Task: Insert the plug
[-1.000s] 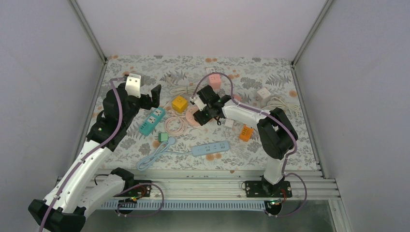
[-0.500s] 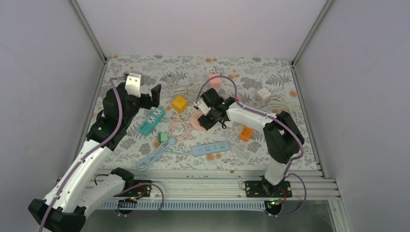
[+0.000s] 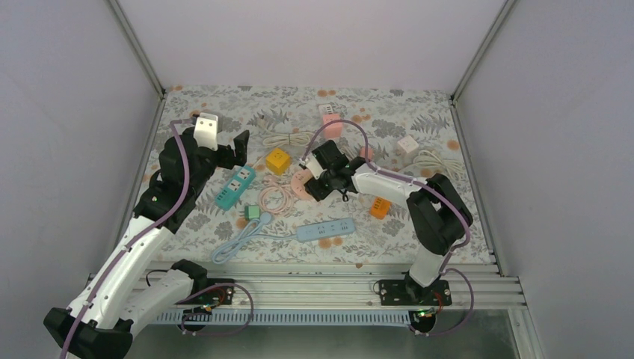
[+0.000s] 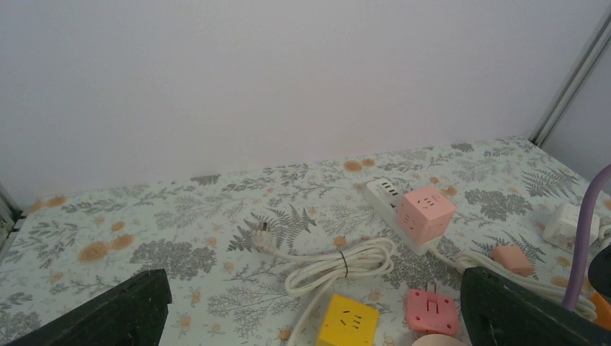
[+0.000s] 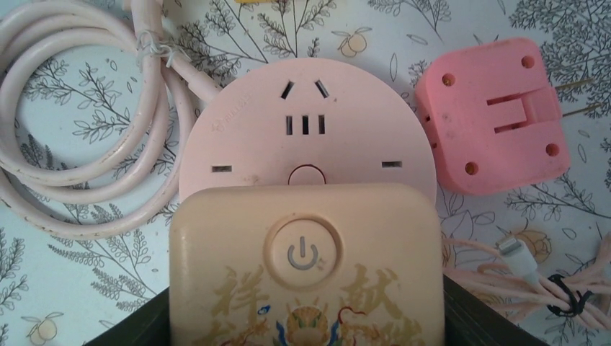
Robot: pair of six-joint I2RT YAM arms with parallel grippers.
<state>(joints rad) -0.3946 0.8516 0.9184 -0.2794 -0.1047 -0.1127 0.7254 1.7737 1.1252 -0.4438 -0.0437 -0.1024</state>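
Dropping lower since a second ago, the right gripper (image 3: 320,179) clamps the cream plug (image 5: 306,267) just over the round pink socket (image 5: 306,137) at centre frame, left gripper (image 3: 238,146) gaping idle; hidden prongs missing the slots could shove the socket aside.

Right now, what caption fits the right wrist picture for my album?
Right gripper holds a cream power-button plug over the round pink socket, coiled pink cable left, pink adapter right.

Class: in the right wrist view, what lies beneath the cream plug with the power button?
The round pink socket: its upper half shows, slots and button included. The cream plug covers the rest, hiding its own prongs and any contact.
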